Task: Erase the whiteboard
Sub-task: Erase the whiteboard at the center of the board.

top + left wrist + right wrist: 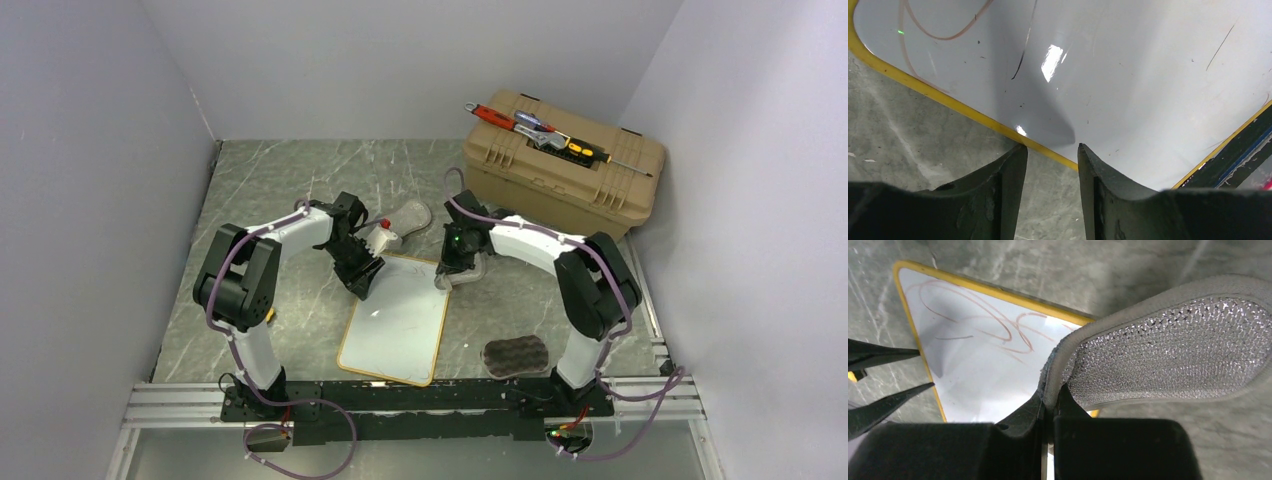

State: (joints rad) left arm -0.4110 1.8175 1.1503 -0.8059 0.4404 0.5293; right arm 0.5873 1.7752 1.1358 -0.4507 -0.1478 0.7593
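While right gripper (1050,396) pinches grey mesh pad (1168,340) at whiteboard (973,370) corner | left gripper (1052,149) partly open, fingertips at its yellow edge | faint scribbles visible

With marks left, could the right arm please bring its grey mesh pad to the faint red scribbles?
Probably yes: the pad in the right gripper hangs by the yellow-framed white board; nothing covers the scribbles.
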